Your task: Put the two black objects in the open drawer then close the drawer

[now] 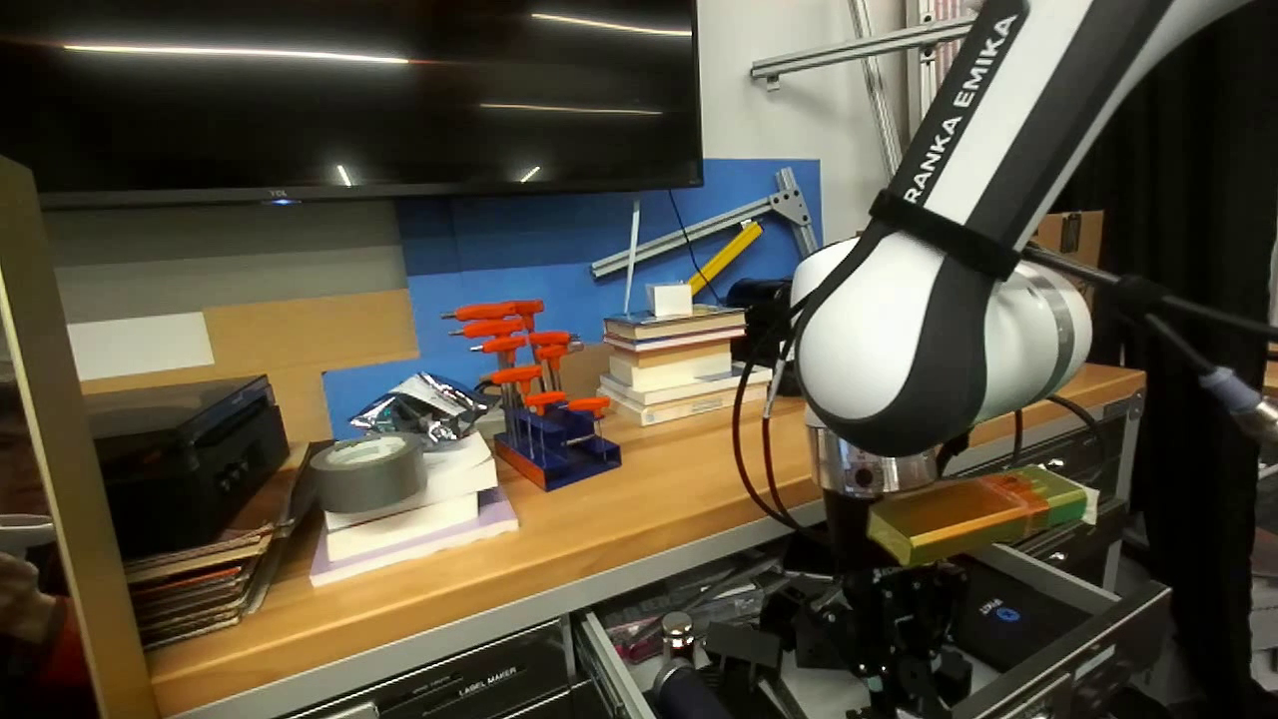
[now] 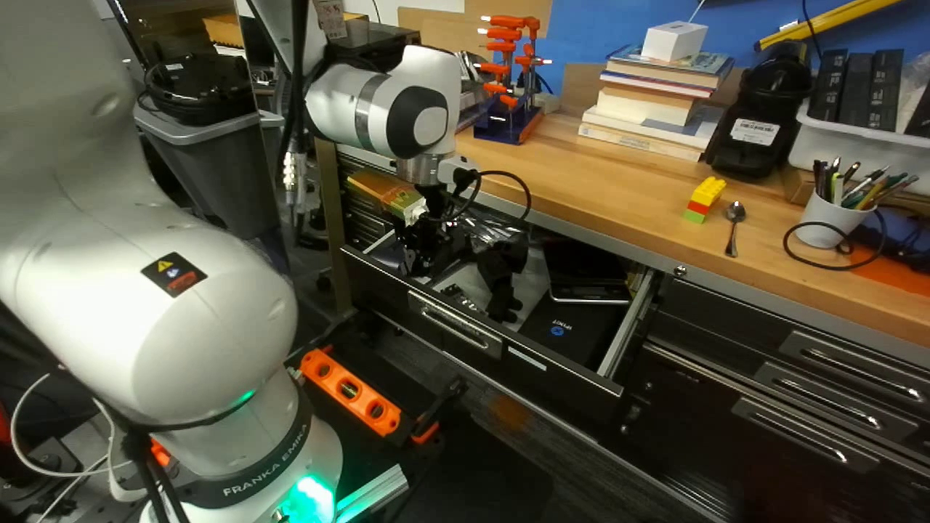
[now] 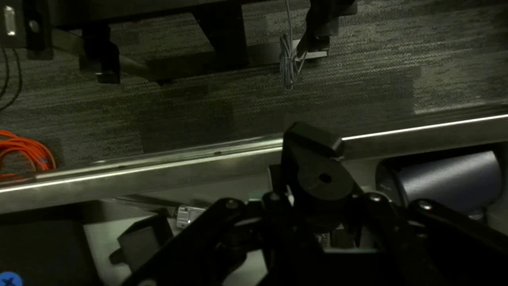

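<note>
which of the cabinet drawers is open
The wide, shallow drawer holding the black box with the blue logo: pulled out, contents exposed, while the other drawers in view look shut.

Exterior views share the drawer [image 2: 456, 319]; wrist view looks down.

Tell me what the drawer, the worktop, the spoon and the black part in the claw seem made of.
Drawer: probably metal, dark-coated; its thin, straight rim catches a sharp glint.
Worktop: wood or laminate, satin; warm tan with faint grain.
Spoon: polished metal, likely steel; bright silvery highlights.
Black part: perhaps matte plastic; its broad faces look dull, though the dim view leaves this open.
</note>
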`<move>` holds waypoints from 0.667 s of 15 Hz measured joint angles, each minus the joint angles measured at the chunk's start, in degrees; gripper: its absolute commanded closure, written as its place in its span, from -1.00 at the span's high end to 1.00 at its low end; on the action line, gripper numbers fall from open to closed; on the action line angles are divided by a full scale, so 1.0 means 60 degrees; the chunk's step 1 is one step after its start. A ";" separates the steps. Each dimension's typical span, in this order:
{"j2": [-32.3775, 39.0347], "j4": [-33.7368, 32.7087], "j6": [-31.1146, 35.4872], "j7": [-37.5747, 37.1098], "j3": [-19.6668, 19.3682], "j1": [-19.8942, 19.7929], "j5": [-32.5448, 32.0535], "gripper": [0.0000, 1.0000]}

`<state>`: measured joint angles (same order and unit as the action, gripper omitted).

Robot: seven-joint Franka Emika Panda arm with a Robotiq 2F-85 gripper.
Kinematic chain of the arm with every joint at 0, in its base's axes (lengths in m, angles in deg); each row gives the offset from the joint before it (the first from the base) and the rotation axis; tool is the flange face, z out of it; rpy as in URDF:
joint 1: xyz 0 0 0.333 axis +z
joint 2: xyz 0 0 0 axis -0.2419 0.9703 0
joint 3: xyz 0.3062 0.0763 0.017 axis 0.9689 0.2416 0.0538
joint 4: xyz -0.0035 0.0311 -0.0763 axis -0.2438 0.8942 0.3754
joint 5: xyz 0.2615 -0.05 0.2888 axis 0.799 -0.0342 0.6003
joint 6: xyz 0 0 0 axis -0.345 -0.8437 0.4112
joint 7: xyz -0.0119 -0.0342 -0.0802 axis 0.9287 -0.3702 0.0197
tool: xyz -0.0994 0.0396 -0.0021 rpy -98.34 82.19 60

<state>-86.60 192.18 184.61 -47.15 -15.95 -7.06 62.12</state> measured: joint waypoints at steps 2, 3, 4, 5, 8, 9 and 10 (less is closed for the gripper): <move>0.0029 -0.0040 0.0319 0.0008 0.0062 0.0042 0.0000 -0.54; 0.0055 -0.0054 0.0502 0.0029 0.0069 0.0047 0.0000 -0.54; 0.0095 -0.0074 0.0688 0.0057 0.0070 0.0047 0.0000 -0.54; 0.0158 -0.0099 0.0896 0.0074 0.0070 0.0046 0.0000 -0.54; 0.0523 -0.0252 0.1522 0.0083 0.0042 0.0037 -0.0025 -0.54; 0.0703 -0.0322 0.1716 0.0083 0.0015 0.0028 -0.0050 -0.54; 0.0917 -0.0410 0.1889 0.0083 -0.0027 0.0013 -0.0090 -0.54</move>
<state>-81.10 189.72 195.95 -46.65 -16.11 -6.99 61.58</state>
